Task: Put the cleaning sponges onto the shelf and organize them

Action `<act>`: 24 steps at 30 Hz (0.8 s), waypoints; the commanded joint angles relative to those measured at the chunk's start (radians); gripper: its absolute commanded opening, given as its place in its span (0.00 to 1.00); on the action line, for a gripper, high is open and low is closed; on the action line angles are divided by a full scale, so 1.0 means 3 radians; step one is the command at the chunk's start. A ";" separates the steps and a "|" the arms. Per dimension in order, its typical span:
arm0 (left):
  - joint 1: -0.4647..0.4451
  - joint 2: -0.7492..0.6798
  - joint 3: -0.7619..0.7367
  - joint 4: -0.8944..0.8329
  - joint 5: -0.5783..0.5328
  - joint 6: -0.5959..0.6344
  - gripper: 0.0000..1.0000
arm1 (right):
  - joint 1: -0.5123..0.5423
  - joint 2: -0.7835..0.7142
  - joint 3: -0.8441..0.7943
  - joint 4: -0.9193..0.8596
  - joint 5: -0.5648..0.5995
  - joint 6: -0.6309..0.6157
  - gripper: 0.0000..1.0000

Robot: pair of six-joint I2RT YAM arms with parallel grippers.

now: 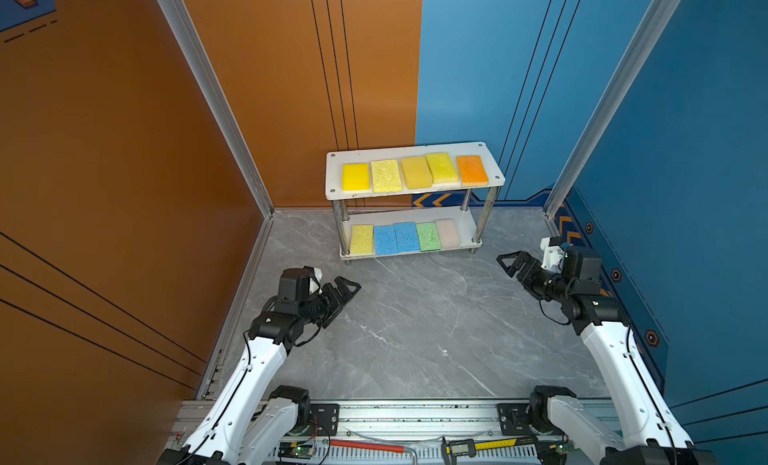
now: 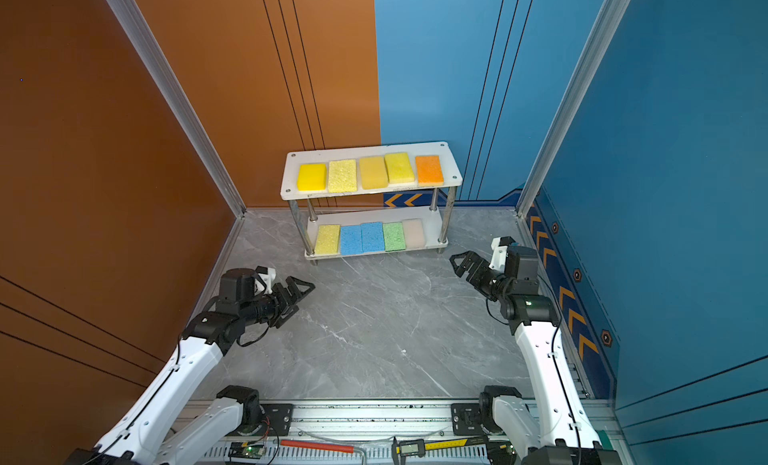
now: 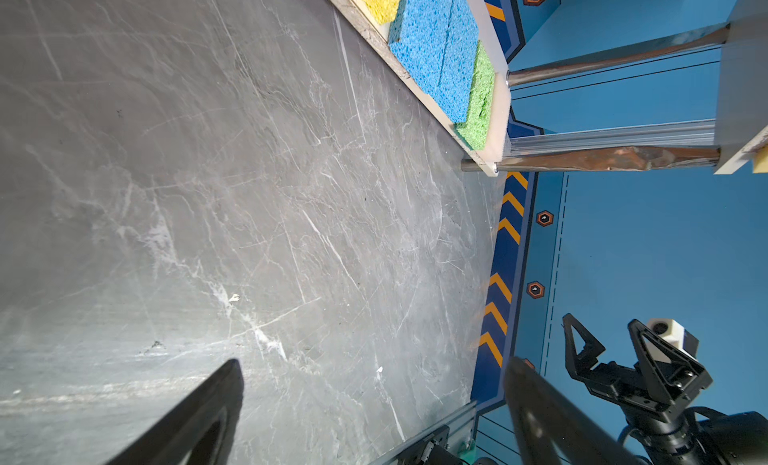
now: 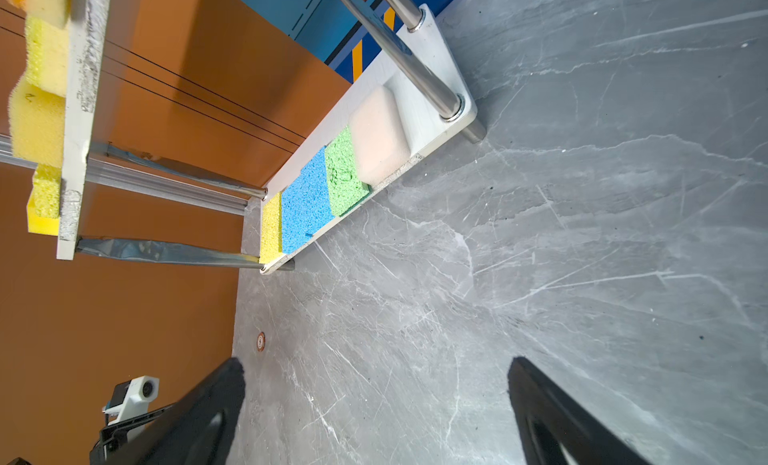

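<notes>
Grey marble tabletop [image 1: 415, 338], white veins, scuffed. Orange wall [image 1: 104, 151] on left & back-left, blue wall [image 1: 478, 68] back-right & right. Chevron strip [image 1: 432, 199] at blue wall's base. Up front by alu rail [image 1: 415, 413]: red bar [image 1: 368, 446], digital caliper [image 1: 461, 447] to its right, apart.

We see the white two-tier shelf [image 1: 415, 190], on shiny metal posts, standing upright at the far side of the table [image 1: 415, 317]. Its top board carries four yellow sponges [image 1: 386, 175] in a row and an orange sponge [image 1: 471, 169] rightmost. On the lower board, from left to right, lie a porous yellow sponge [image 1: 361, 239], two blue sponges [image 1: 385, 240], a green sponge [image 1: 428, 236] and a pale beige sponge [image 1: 447, 233], all flat.
</notes>
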 commanded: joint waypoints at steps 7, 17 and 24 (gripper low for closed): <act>0.0054 0.0266 -0.0093 0.0420 -0.0290 0.0440 0.98 | 0.0049 0.0165 0.0156 -0.0011 0.0232 -0.0269 1.00; 0.0121 0.0080 -0.0192 0.0536 -0.0678 0.0961 0.98 | -0.0021 0.0663 0.0388 0.0008 0.0262 -0.0541 1.00; 0.0204 -0.0029 -0.0253 0.0502 -0.0732 0.1353 0.98 | -0.0150 0.0753 0.0174 0.0446 0.0371 -0.0654 1.00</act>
